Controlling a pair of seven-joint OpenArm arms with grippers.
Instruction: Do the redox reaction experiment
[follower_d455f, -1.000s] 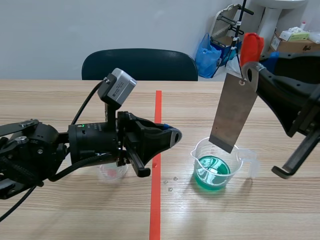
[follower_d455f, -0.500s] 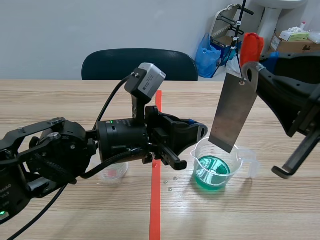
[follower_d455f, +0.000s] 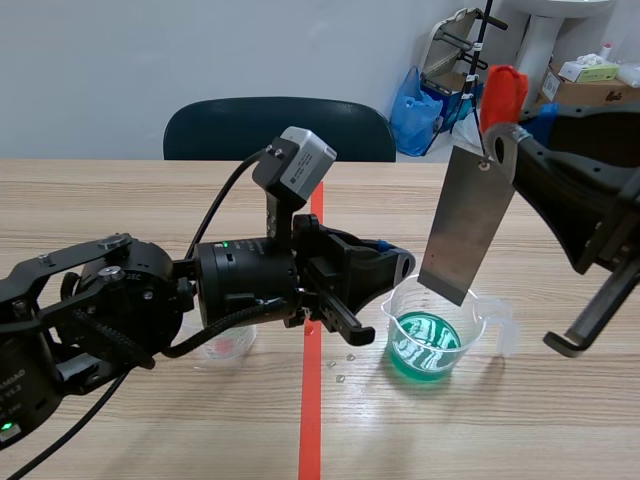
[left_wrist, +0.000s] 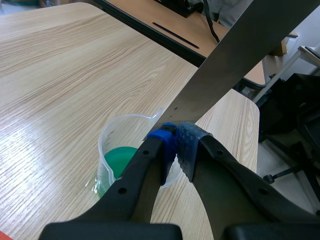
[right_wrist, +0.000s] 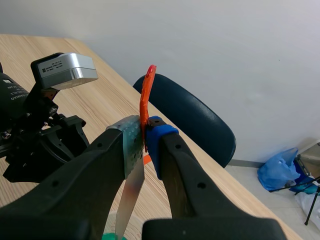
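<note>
A clear plastic beaker (follower_d455f: 478, 318) holding green liquid (follower_d455f: 425, 345) stands right of the tape line. Above it hangs a grey metal strip (follower_d455f: 465, 225) with an orange-red tag (follower_d455f: 500, 95); its lower end is just over the rim, out of the liquid. My right gripper (follower_d455f: 500, 145) is shut on the strip's top, and the right wrist view shows the strip (right_wrist: 129, 200) and tag (right_wrist: 145, 100) pinched in that gripper (right_wrist: 145, 142). My left gripper (follower_d455f: 400, 265) is shut, tips at the beaker's left rim. In the left wrist view that gripper (left_wrist: 177, 142) meets beside the beaker (left_wrist: 117, 145), under the strip (left_wrist: 235, 65).
A small empty clear cup (follower_d455f: 225, 345) sits under my left arm. A few droplets (follower_d455f: 340, 365) lie near the red tape line (follower_d455f: 312, 420). A dark chair (follower_d455f: 280, 125) stands behind the table, with a blue bag (follower_d455f: 415, 110) and boxes beyond.
My left arm swung right across the tape line, bringing its shut gripper to the beaker's rim. The right arm and the strip have stayed still.
</note>
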